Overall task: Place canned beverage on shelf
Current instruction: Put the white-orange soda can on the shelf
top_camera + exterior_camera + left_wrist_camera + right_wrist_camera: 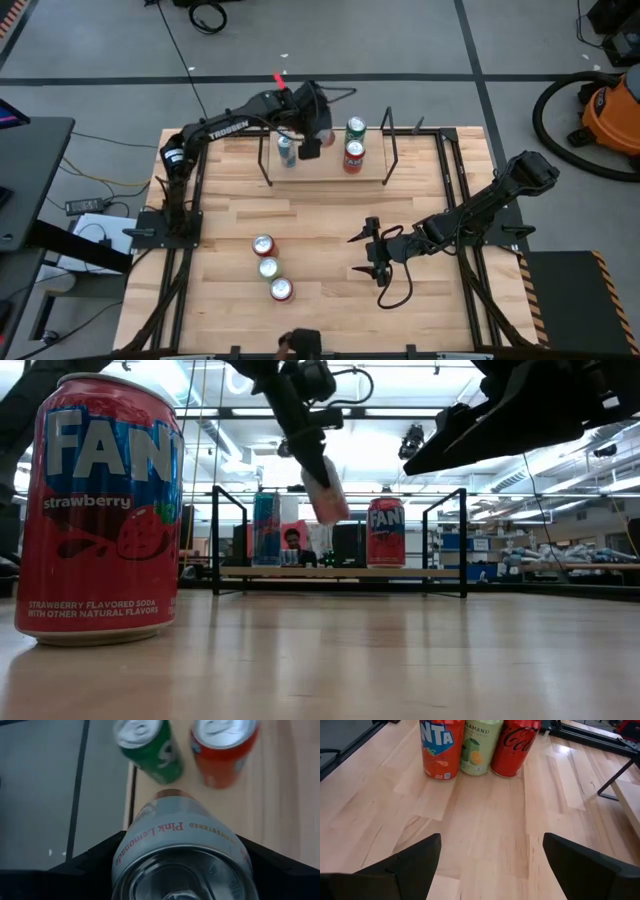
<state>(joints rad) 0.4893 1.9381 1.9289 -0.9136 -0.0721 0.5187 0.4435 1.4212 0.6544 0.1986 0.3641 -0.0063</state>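
Observation:
The shelf (325, 170), a light-wood plank with black rod uprights, stands at the table's far middle. It also shows in the low view (340, 572). A blue can (287, 150), a green can (356, 128) and a red can (353, 156) stand upright on it. My left gripper (312, 128) is above the shelf, between the blue can and the other two. It is shut on a pale Pink Lemonade can (182, 845). My right gripper (368, 256) is open and empty, low over the table's near right. My left gripper pinches the Pink Lemonade can's round wall (131, 845) between its two fingers, one finger (92, 857) on each side. The fingers slant down from above. The can (325, 490) hangs tilted below them, lifted clear of the shelf plank.
Three cans stand in a row on the table's near left: a cola can (263, 245), a pale green can (268, 268) and a Fanta can (281, 290). They also show in the right wrist view, ahead of my right gripper (490, 865). Bare wood lies between them and the shelf.

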